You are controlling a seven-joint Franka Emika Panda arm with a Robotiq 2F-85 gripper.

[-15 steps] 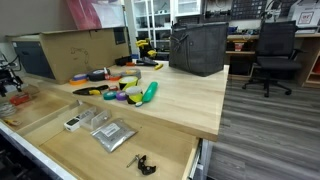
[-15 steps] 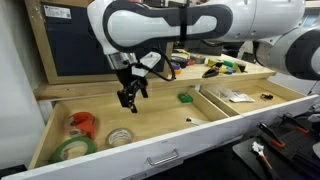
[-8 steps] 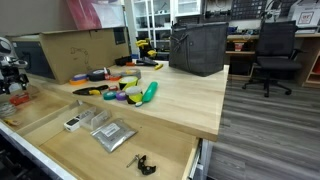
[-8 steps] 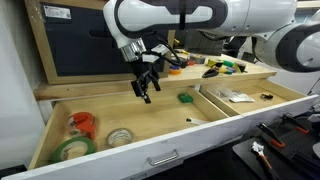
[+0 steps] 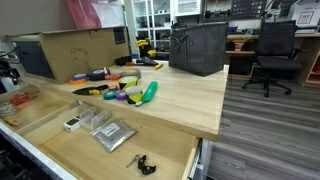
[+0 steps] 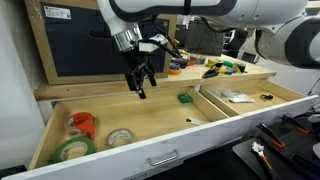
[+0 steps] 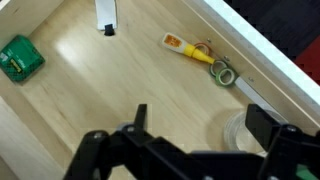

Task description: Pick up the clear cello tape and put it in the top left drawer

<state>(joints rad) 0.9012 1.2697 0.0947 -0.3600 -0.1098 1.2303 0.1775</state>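
The clear cello tape (image 6: 119,137) lies flat, hole facing upward, apart from the released, empty tool (image 6: 139,90).

The wide drawer (image 6: 160,128) is pale plywood with a faint grain. In it lie a green tape roll (image 6: 68,150), a red-orange roll (image 6: 82,122), a clear tape roll (image 6: 120,137) and a small green block (image 6: 186,98). The claw (image 6: 137,90) is black and the arm (image 6: 200,8) glossy white. On the light-wood surface (image 5: 190,100) are a dark grey bag (image 5: 197,48) and a brown cardboard box (image 5: 75,50). The floor (image 5: 270,130) is grey planks.
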